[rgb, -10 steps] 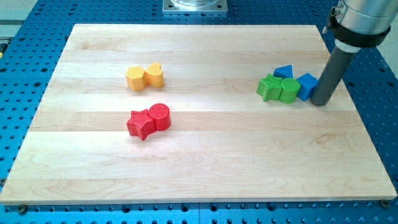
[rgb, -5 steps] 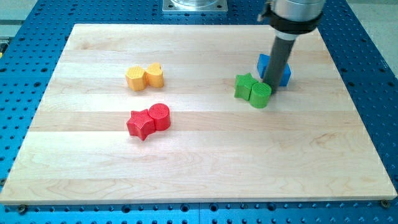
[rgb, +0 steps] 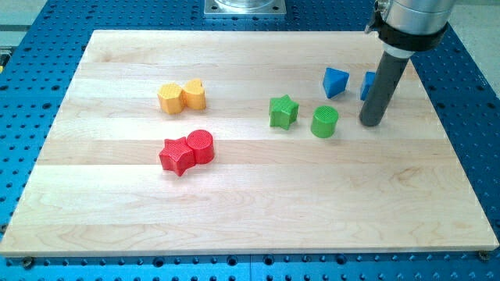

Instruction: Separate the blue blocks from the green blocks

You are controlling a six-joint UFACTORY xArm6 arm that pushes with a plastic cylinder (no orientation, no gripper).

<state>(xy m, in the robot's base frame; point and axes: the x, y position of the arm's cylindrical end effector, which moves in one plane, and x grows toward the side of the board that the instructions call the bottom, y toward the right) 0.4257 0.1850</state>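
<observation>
Tip: your rod ends in my tip (rgb: 372, 123), a bare end with no jaws to part or close, resting on the wooden board (rgb: 234, 211) at about 3 o'clock from the board's centre and touching no block.
Red pair: nearest you, the red star (rgb: 176, 155) and red cylinder (rgb: 201, 145) sit touching at roughly 8 o'clock, well apart from the work.
Green cylinder: the green cylinder (rgb: 324, 122) lies near my tip, at its 9 o'clock.
Green star: the green star (rgb: 283, 111) stands clear of the cylinder, farther toward 9 o'clock.
Yellow pair: a yellow hexagon-like block (rgb: 169, 98) and a yellow rounded block (rgb: 194, 94) touch each other at about 10 o'clock.
Blue blocks: the blue triangular block (rgb: 335, 81) sits at 11 o'clock from my tip; a second blue block (rgb: 368, 84) is half hidden behind the rod, shape unclear.
Separation: blues and greens look already apart, in my judgement.
Risk one: if you sweep toward 9 o'clock, the rod would drive the green cylinder toward the star only, harmless, but a slanted stroke could carry it back up among the blues.
Risk two: if you move toward 12 o'clock, the rod's side may catch the hidden blue block and shove it toward the board's far edge.
</observation>
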